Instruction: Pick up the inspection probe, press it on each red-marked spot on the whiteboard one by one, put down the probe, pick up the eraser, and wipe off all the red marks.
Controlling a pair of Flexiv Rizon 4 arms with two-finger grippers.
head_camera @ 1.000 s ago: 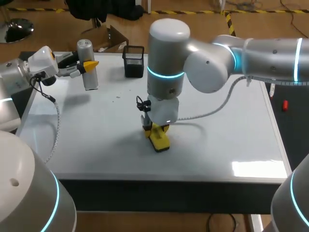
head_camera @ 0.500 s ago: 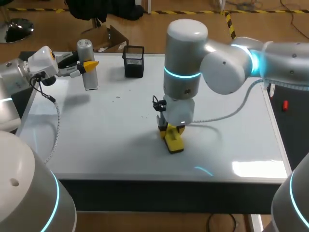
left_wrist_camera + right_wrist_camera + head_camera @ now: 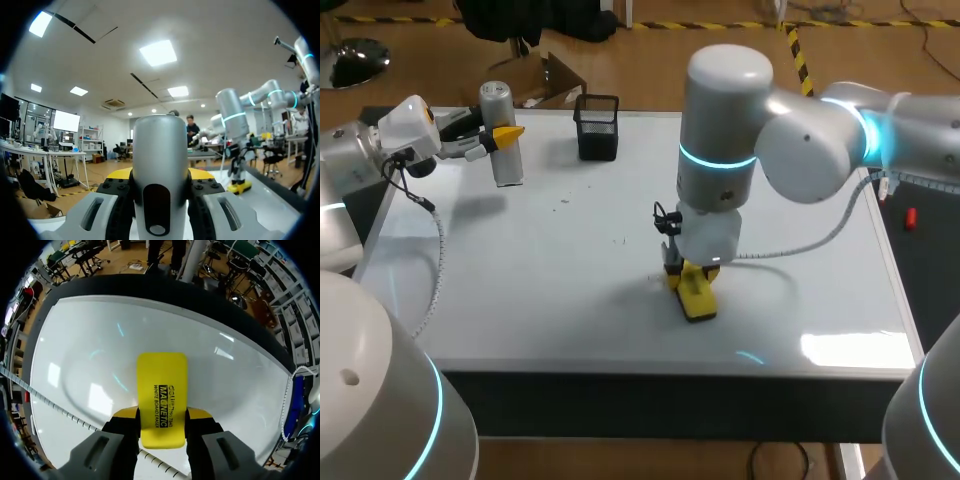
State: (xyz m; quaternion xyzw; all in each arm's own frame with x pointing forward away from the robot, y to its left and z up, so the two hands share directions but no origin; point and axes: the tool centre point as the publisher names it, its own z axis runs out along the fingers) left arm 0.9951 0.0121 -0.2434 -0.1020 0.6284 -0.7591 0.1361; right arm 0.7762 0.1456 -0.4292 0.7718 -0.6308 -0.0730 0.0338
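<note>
The yellow eraser (image 3: 696, 296) lies flat against the whiteboard (image 3: 520, 270) near its front middle, with my right gripper (image 3: 685, 272) shut on it from above. The right wrist view shows the eraser (image 3: 161, 395) clamped between both fingers of that gripper (image 3: 161, 427), its face on the white surface (image 3: 90, 340). The silver cylindrical probe (image 3: 503, 140) is held upright in the air over the board's far left, and my left gripper (image 3: 500, 134) is shut on it from the side. In the left wrist view the probe (image 3: 160, 160) fills the gap between the fingers (image 3: 117, 200). I see no clear red marks, only tiny dark specks (image 3: 563, 201).
A black mesh holder (image 3: 597, 127) stands at the board's far edge, just right of the probe. My right arm's white cable (image 3: 800, 235) loops over the board's right half. The board's front edge (image 3: 620, 368) lies close below the eraser.
My right arm has slid the eraser to the right across the board, slightly toward the front. The left arm and the probe have stayed in place.
</note>
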